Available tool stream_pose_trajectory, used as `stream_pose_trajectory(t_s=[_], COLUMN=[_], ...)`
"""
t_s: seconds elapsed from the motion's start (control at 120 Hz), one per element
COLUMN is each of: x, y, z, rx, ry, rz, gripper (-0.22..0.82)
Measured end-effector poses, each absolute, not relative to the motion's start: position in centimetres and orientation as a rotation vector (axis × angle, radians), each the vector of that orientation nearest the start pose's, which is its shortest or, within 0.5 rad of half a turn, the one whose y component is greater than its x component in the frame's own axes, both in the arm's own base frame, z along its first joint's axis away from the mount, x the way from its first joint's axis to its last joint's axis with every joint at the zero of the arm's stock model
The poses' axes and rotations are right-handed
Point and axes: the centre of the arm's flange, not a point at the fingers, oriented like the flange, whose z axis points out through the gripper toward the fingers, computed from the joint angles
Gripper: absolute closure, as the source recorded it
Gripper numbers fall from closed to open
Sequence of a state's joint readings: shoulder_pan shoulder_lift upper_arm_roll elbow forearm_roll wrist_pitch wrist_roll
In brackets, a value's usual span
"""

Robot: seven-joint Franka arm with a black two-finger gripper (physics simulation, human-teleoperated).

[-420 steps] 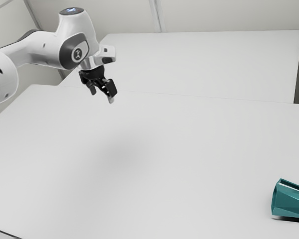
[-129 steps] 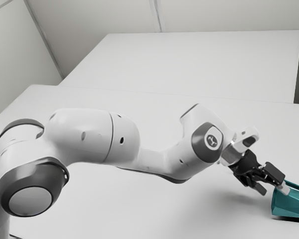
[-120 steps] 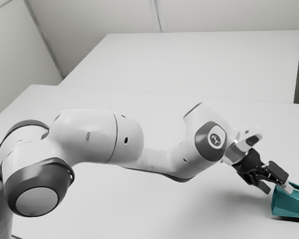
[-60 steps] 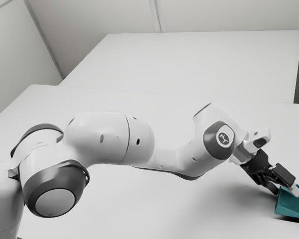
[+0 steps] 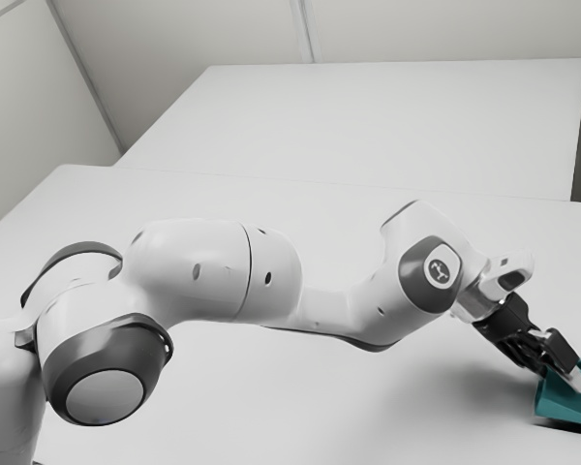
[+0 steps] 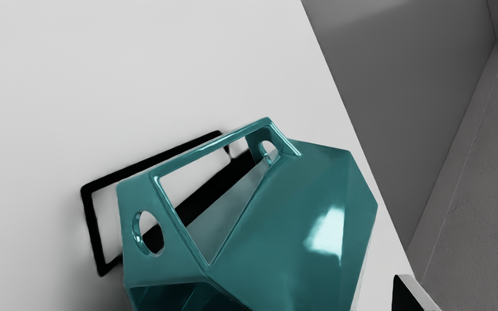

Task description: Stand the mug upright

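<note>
Mug (image 6: 253,224) on its side near the tabletop's (image 6: 145,65) edge, gripper (image 5: 562,373) at it, jaws I can't tell; round emblem (image 5: 439,273) on the arm (image 5: 203,271).

From where I stand, the mug (image 5: 562,407) runs off the exterior view's right edge, a pale fingertip (image 5: 575,381) hiding part of it, and the arm's base (image 5: 5,387) is cut off at the left; in the wrist view, the picture's edge crops both mug and fingertip, the opening's (image 6: 175,297) depths lost in darkness

mug (image 5: 560,407) on table (image 5: 320,417) | near table edge | (at exterior view's right)
</note>
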State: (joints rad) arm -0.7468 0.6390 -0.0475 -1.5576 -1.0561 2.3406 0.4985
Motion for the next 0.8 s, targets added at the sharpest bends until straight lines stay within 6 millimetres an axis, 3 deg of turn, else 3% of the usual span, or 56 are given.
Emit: stream_pose_trajectory(t_s=[0.142,0.283,0.65,0.8], x=[50.0,49.8,49.5,49.9], y=[-52.3,-52.9,-53.2,-50.8], z=[29.9,30.6,33.5,36.7], rx=[2.217,2.208,2.223,2.274], ry=[-0.652,-0.667,-0.735,-0.784], rz=[0.014,0.026,0.069,0.123], gripper=[0.57,0.69,0.77,0.77])
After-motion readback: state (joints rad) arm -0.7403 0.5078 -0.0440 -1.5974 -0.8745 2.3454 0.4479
